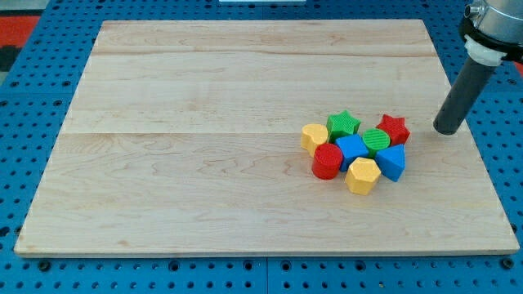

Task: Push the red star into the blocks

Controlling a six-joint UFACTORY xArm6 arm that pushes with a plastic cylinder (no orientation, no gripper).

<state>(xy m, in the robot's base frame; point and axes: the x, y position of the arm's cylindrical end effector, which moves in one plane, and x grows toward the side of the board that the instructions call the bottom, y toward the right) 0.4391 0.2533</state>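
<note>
**Red star at cluster's edge, tip just to its right**

Wide wooden desk (204, 98), mostly bare. Cluster of blocks right of centre: blue cube (352, 148), blue triangular block (392, 162), yellow hexagon (362, 175), red cylinder (327, 161), green star (343, 124), yellow heart (314, 135), green cylinder (377, 141). Red star (394, 129) at upper right of cluster, apparently touching green cylinder. My tip (447, 129) near, right of star, apart. No jaws on this rod. Best pushed straight leftward through star's centre, slowly, to avoid scattering.
</note>
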